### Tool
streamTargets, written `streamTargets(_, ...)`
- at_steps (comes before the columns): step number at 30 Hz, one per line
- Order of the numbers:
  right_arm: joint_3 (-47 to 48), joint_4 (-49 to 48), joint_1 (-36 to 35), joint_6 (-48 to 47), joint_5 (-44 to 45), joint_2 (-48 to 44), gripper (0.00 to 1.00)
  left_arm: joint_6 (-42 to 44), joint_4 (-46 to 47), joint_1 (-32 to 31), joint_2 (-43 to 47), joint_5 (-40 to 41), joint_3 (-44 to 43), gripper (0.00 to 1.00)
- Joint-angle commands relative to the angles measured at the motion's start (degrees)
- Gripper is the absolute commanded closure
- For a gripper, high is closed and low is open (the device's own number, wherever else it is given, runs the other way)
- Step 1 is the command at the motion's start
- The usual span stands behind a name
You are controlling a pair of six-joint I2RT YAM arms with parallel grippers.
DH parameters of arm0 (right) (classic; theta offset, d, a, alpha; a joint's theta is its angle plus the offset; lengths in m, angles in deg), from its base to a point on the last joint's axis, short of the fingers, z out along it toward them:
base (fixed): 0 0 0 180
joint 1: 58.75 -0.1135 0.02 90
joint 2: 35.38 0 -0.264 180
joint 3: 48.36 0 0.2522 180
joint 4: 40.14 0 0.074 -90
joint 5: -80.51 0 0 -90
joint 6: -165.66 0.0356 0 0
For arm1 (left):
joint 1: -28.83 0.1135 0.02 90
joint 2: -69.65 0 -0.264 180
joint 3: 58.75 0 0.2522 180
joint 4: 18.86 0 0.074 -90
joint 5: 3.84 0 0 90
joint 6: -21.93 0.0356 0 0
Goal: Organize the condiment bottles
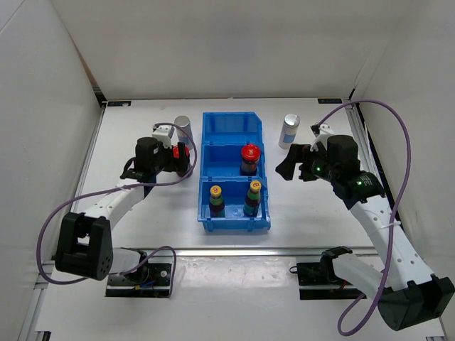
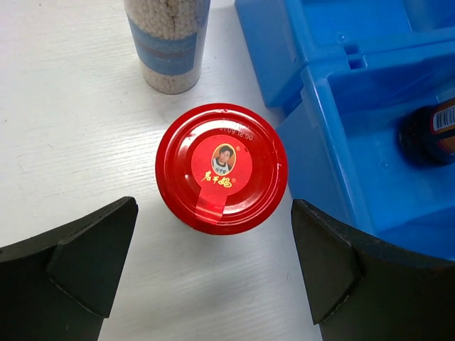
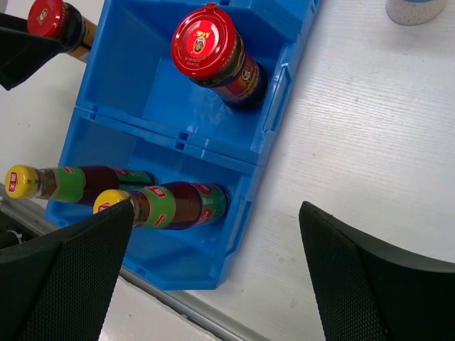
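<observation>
**Blue bin holds three bottles; three stand outside**

From above, the blue bin [image 1: 202, 186] holds the inner red-capped bottle [image 1: 249, 158] in its middle compartment and both yellow-capped bottles [image 1: 216, 199] in the near one. The left silver-capped bottle [image 1: 183, 126] and right silver-capped bottle [image 1: 289, 131] flank the bin on the table [image 1: 313, 206].

The left wrist view shows the left gripper [image 1: 183, 160] spread wide around the outer red-capped bottle [image 2: 222, 168], touching nothing.

The right wrist view shows the right gripper [image 1: 285, 168] gaping empty beside the bin's right wall.
</observation>
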Motion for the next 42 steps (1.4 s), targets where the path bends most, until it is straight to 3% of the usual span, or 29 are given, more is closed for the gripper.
streamTargets(1, 1.27, -1.28, 0.09, 0.80, -1.09, 0.41, 0.00, -0.17, 2.46, -0.39, -0.14, 0.39, 0.27, 0.00)
streamTargets(11, 1.80, -1.28, 0.09, 0.80, -1.09, 0.93, 0.00, -1.22, 4.75, -0.91, -4.62, -2.93, -0.61, 0.03)
streamTargets(20, 3.38, -0.23, 0.09, 0.80, -1.09, 1.46, 0.00, -1.75, 4.75, -0.91, -7.79, -3.83, -3.16, 0.25)
streamTargets(26, 3.90, -0.23, 0.09, 0.80, -1.09, 1.99, 0.00, 0.00, 2.99, -1.44, -2.35, -0.75, -3.16, 0.41)
streamTargets(37, 3.91, 0.82, 0.09, 0.80, -0.03, 0.94, 0.00, 1.15, -5.09, -1.44, 8.11, 1.53, -11.41, 0.45)
streamTargets(42, 3.91, 0.83, 0.09, 0.80, 0.49, 0.94, 0.00, -2.01, -5.10, -4.59, 7.86, -4.42, -19.13, 0.45)
